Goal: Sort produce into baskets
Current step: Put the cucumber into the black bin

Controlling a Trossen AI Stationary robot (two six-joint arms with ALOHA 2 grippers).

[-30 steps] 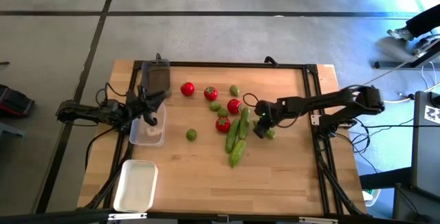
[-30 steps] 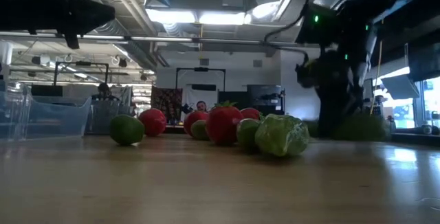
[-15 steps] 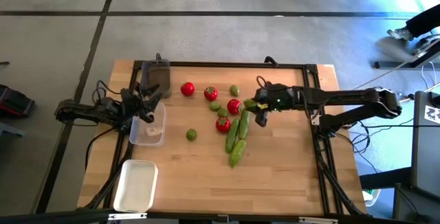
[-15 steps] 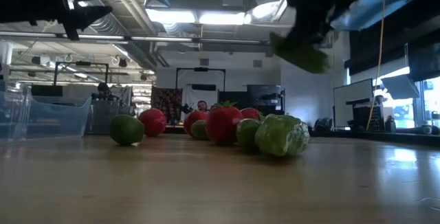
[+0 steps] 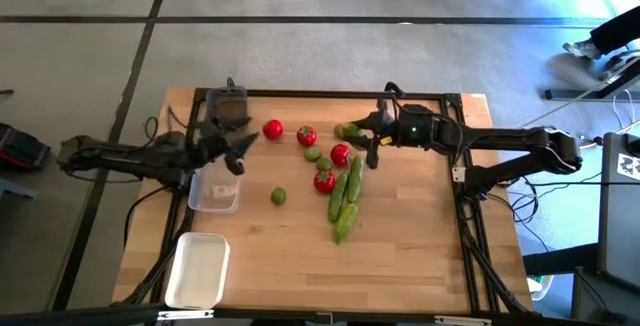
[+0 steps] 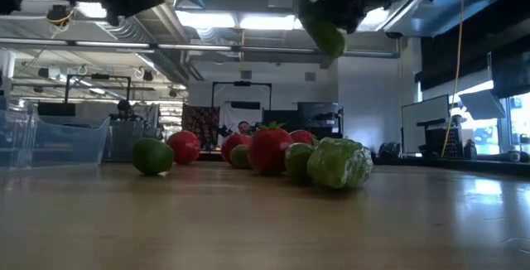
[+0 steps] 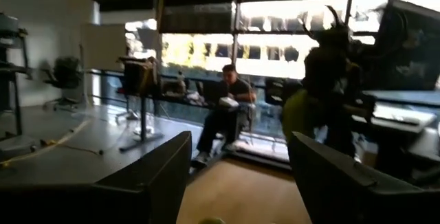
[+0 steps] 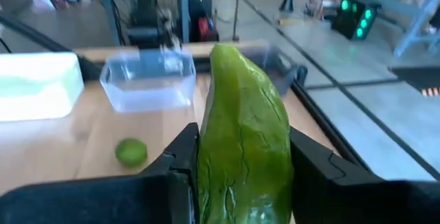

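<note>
My right gripper (image 5: 365, 134) is shut on a light-green cucumber (image 8: 240, 100), held high above the far side of the produce pile; the cucumber also shows in the low view (image 6: 325, 31). On the table lie red tomatoes (image 5: 272, 129) (image 5: 306, 136) (image 5: 324, 180), small green fruits (image 5: 278, 196) (image 5: 313, 153) and other cucumbers (image 5: 354, 178) (image 5: 345, 221). My left gripper (image 5: 237, 146) is open and empty, up in the air between the dark grey basket (image 5: 228, 111) and the clear basket (image 5: 215, 194). The white basket (image 5: 197, 269) stands at the near left. My right gripper pinches the cucumber's two long sides (image 8: 206, 148) between its two fingers. The cucumber's free end (image 8: 230, 56) sticks out past the fingertips. It is lifted clear of the table and hangs tilted below the gripper (image 6: 327, 38).
The table's black frame (image 5: 450, 101) runs along the far and right edges. Bare wood lies at the near middle and near right (image 5: 400, 256). A person (image 7: 223, 110) sits in the room beyond the table.
My right gripper has lifted the cucumber off the table to the right of the pile and carried it up, toward the far edge and a little to the left. My left gripper has risen and gone a little toward the right, opening wider.
</note>
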